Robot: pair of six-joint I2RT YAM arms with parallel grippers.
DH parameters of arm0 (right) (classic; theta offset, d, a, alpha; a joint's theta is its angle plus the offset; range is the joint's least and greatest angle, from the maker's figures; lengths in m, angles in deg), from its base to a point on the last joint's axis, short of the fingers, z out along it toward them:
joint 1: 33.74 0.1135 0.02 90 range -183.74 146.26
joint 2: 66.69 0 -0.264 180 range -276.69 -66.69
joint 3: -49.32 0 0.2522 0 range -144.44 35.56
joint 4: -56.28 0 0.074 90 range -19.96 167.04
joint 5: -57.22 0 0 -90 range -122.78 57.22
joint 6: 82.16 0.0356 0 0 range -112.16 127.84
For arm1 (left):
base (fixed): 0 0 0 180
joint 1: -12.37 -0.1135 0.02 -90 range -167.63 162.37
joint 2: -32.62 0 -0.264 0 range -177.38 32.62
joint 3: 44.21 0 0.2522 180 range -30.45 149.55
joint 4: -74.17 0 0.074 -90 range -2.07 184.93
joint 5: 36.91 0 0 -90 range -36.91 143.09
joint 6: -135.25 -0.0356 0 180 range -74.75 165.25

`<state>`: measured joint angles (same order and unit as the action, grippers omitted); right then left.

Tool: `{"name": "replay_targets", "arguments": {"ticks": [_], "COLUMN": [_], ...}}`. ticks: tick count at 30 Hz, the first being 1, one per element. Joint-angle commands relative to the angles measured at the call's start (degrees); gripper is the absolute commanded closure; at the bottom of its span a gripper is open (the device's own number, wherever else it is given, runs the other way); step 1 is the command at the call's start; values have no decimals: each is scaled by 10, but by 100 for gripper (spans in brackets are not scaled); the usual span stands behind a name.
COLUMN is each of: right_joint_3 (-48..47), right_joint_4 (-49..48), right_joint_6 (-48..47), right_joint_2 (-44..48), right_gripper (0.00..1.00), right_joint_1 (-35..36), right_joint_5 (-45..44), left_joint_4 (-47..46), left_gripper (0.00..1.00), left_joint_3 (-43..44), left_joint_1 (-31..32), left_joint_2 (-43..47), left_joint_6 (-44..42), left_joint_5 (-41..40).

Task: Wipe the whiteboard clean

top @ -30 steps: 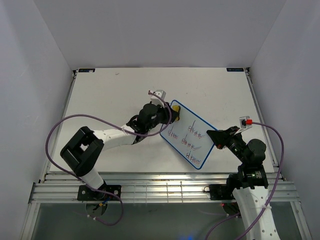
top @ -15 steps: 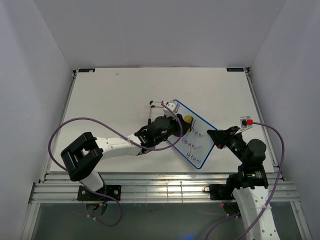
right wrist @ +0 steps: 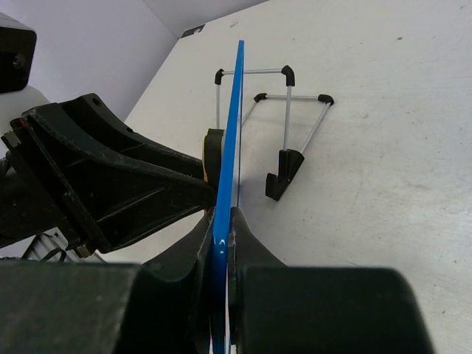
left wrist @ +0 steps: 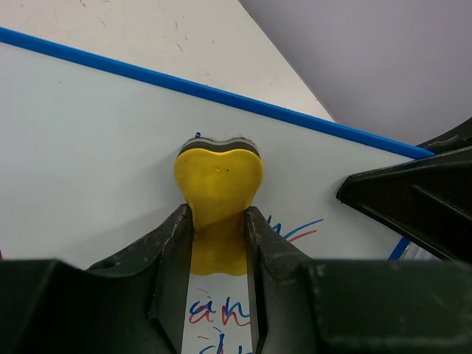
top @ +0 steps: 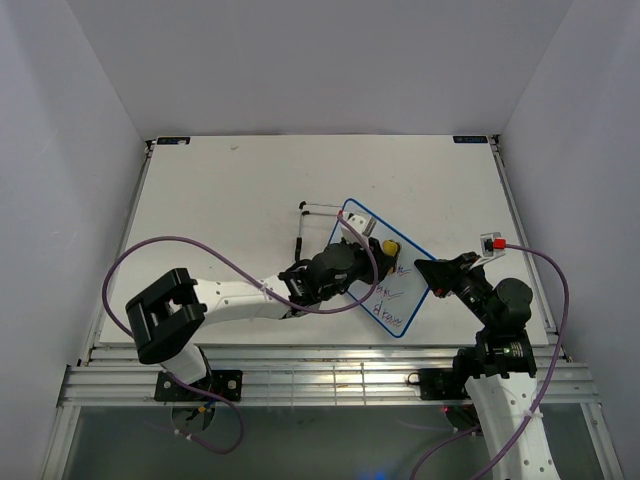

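The whiteboard (top: pixel 392 285), white with a blue frame, is held tilted above the table at centre right. Blue and red handwriting shows on its lower part (left wrist: pixel 221 313). My left gripper (top: pixel 372 252) is shut on a yellow eraser (left wrist: pixel 218 181) pressed against the board face near its upper edge. My right gripper (top: pixel 428 272) is shut on the board's right edge; the blue frame (right wrist: pixel 227 199) sits between its jaws. In the left wrist view the right gripper (left wrist: pixel 413 195) shows as a dark shape at the board's far edge.
A thin wire stand with black feet (right wrist: pixel 284 122) lies on the table behind the board, also seen in the top view (top: pixel 308 222). White walls enclose the table on three sides.
My left gripper has slid the eraser rightward and down across the board. Handwriting in the upper and middle part of the board is partly gone. The right arm has not moved.
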<state>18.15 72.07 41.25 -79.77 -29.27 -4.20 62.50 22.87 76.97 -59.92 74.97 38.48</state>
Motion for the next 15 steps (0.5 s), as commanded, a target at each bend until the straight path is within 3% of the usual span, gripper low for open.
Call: {"name": "replay_targets", "arguments": {"ticks": [1,9,15], "right_joint_3": [-38,-41,-39], "right_joint_4": [-92,-86,-88], "right_joint_6": [45,39,39], "right_joint_2": [13,12,12], "right_gripper": [92,92,92], "right_joint_1": [15,15,14], "right_joint_5": [129,133,134], "left_joint_4": [34,41,40], "left_gripper": [97,97,97], "left_joint_3": [21,6,4], "left_joint_1": [-11,-111,-136], "left_joint_2": [-12,2,7], "left_joint_6": [-5,3,-4], "left_joint_5": [25,60,69]}}
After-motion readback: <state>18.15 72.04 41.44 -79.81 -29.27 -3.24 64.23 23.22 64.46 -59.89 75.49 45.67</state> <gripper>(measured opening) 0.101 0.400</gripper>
